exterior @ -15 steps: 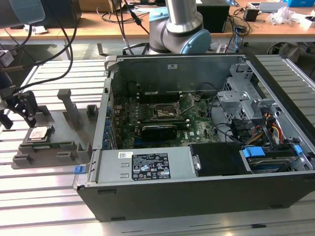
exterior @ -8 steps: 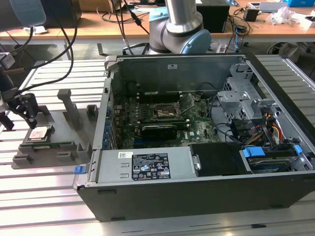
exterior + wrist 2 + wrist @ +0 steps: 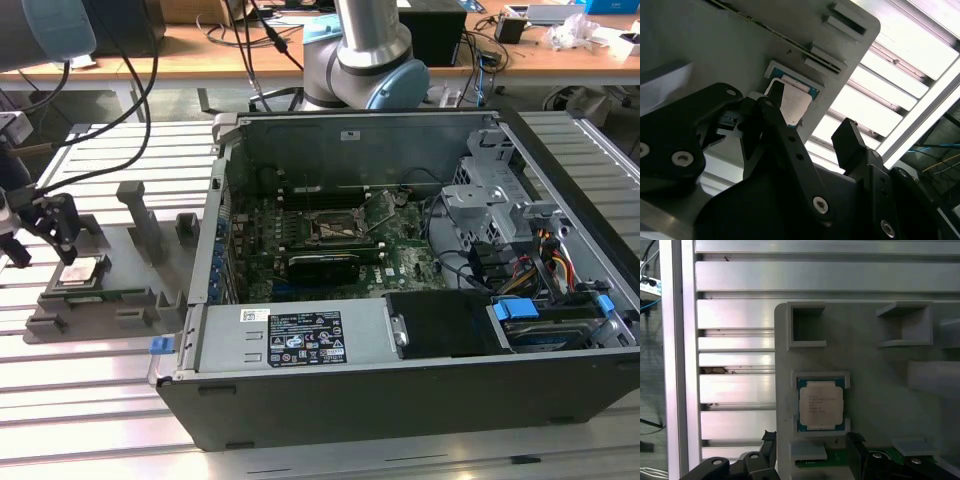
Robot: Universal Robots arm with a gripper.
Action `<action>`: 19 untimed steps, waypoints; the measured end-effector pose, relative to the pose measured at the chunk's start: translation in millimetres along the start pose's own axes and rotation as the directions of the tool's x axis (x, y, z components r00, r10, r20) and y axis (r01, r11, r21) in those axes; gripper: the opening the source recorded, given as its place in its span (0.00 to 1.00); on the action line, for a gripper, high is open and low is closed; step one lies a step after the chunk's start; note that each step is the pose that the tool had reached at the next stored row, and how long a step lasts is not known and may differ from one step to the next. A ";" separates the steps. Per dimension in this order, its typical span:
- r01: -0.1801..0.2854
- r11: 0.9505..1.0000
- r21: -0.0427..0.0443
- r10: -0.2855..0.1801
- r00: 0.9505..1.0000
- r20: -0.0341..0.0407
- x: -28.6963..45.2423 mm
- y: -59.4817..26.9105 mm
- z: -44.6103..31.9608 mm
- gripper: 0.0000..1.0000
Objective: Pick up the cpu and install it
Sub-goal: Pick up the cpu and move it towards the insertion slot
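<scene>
Nearest me, the end effector point(image 3: 812, 440), jaws apart, hovers low in frame; I'd square it over the cpu point(image 3: 821, 403) in its grey holder point(image 3: 875, 365) before closing gently.

Slatted alu table point(image 3: 80, 400), wood bench point(image 3: 190, 60) behind, cables point(image 3: 245, 22)

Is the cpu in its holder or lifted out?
In: the cpu lies flat in a recess of the grey holder; the open gripper hovers over it.
</scene>
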State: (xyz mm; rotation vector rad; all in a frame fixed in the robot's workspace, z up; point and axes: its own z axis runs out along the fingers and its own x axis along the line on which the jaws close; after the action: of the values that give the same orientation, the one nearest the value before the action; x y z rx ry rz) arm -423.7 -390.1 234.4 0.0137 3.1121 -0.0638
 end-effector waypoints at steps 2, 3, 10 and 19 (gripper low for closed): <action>0.000 1.000 0.000 0.000 1.000 0.000 0.0 0.0 1.2 0.66; 0.000 1.000 0.000 0.000 1.000 0.000 0.1 0.1 1.5 0.66; 0.000 1.000 0.000 0.000 1.000 0.000 0.1 0.2 5.1 0.66; 0.000 1.000 0.000 0.000 1.000 0.000 0.3 0.4 10.6 0.66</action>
State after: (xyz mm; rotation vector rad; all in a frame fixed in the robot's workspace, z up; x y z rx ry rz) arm -423.6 -390.1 223.7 0.0137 3.1121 -0.0638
